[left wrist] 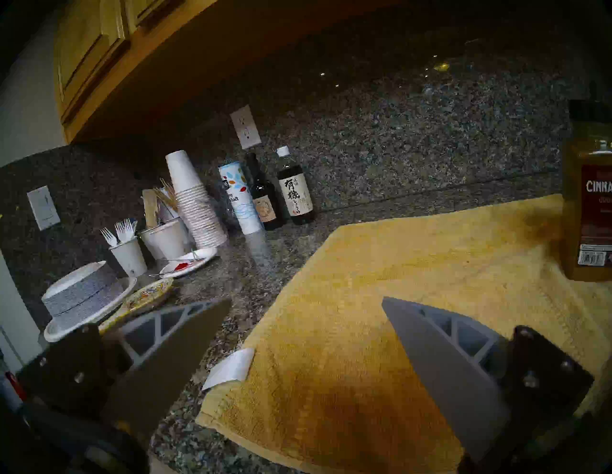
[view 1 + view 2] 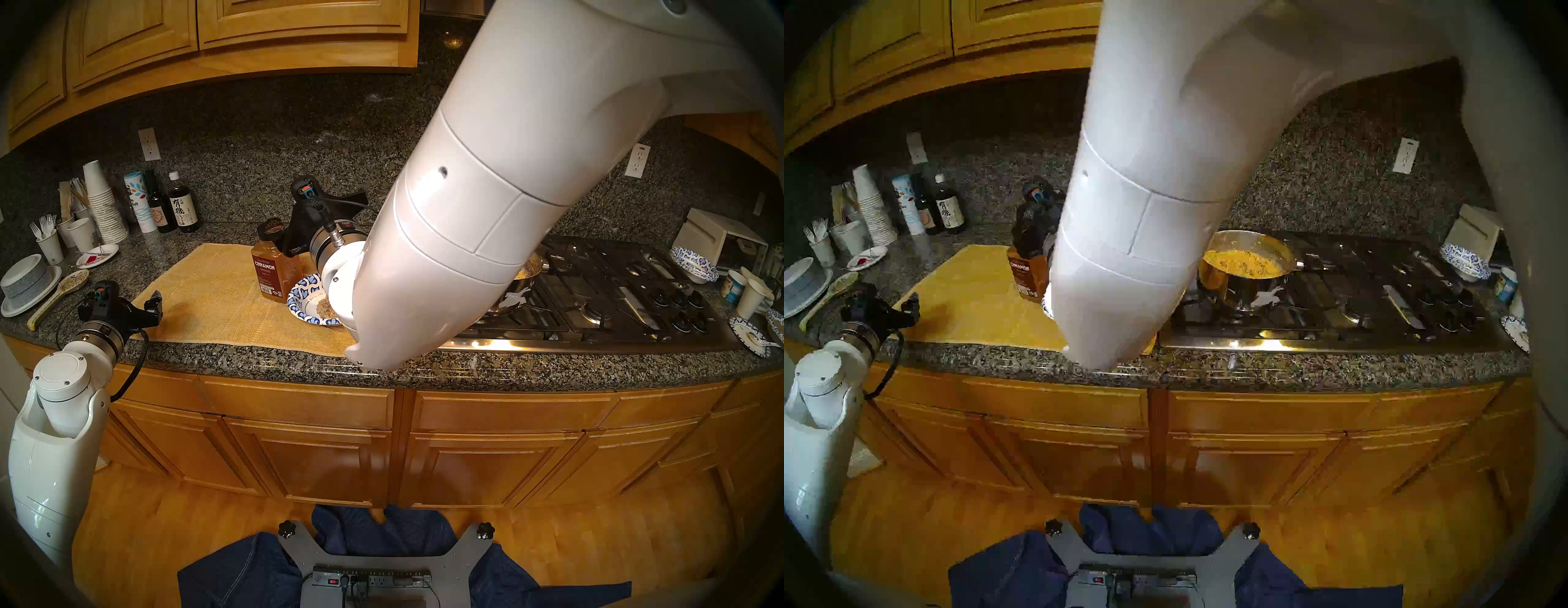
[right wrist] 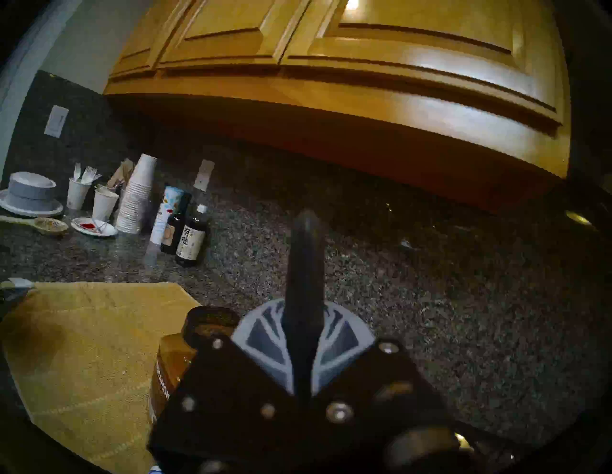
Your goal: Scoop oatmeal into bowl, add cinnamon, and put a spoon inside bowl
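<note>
The blue-and-white leaf-rimmed bowl (image 2: pixel 302 297) sits on the yellow towel (image 2: pixel 212 293) with a lump of tan oatmeal (image 2: pixel 326 309) in it; my right arm hides its right half. The cinnamon jar (image 2: pixel 270 265) stands upright, touching the bowl's left rim; it also shows in the left wrist view (image 1: pixel 592 198). More oatmeal fills the steel pot (image 2: pixel 1244 263) on the stove. My right gripper (image 3: pixel 303 331) is shut on a black spoon handle (image 3: pixel 304 251), above and behind the bowl; the spoon's scoop end is hidden. My left gripper (image 1: pixel 304 304) is open and empty over the towel's front left corner. I cannot make out the white plastic spoon.
At the far left are stacked grey-white bowls (image 2: pixel 25 280), a speckled ceramic spoon (image 2: pixel 59 293), stacked paper cups (image 2: pixel 102 204), a cup of white forks (image 2: pixel 46 237) and dark sauce bottles (image 2: pixel 182 208). The gas stove (image 2: pixel 615 293) lies on the right, with more patterned bowls (image 2: pixel 693 263) beyond it.
</note>
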